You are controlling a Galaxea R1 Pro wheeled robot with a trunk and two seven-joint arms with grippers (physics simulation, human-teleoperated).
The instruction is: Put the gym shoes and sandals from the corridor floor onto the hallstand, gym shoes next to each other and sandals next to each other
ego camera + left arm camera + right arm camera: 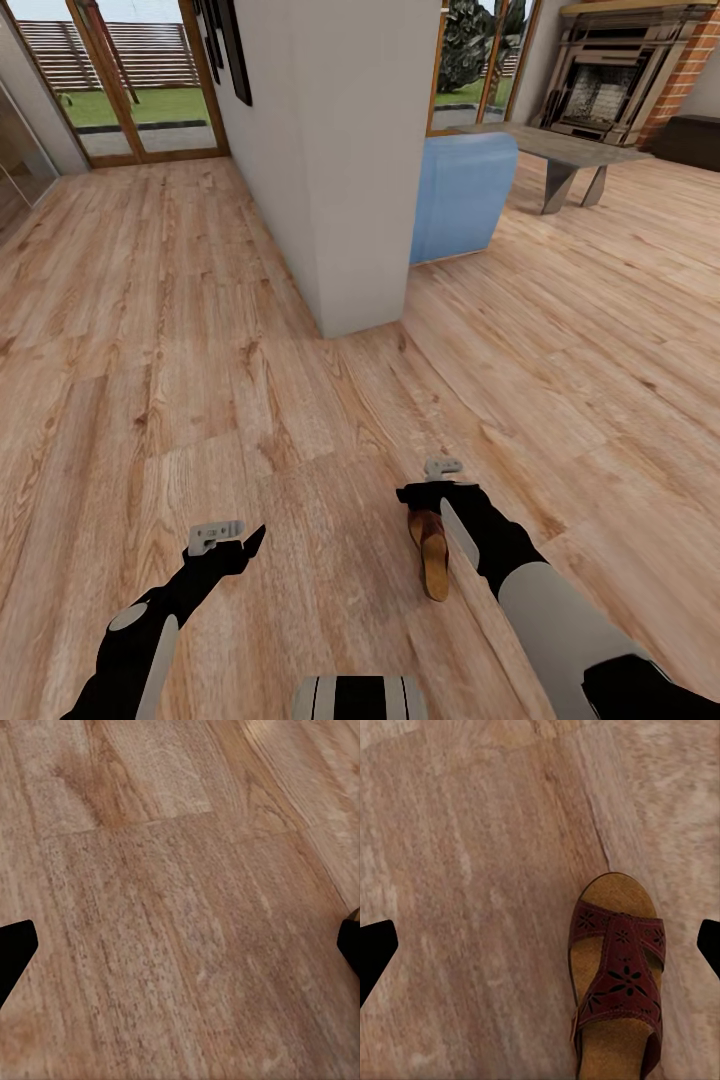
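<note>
Two arms low over corridor floor [200, 350], left gripper [180, 945] open, right gripper [540, 945] spread above sandal [616, 982]

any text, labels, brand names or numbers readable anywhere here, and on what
None: no readable word, label, brand, number or sign in any view.
The sandal has only cut-out flower patterns on its straps, no lettering.
The dark frames on the wall are seen edge-on; their faces cannot be read.
The right gripper, left gripper and corridor floor bear no markings.

Blue armchair [462, 195], grey table [560, 148], fireplace [625, 70]
</note>
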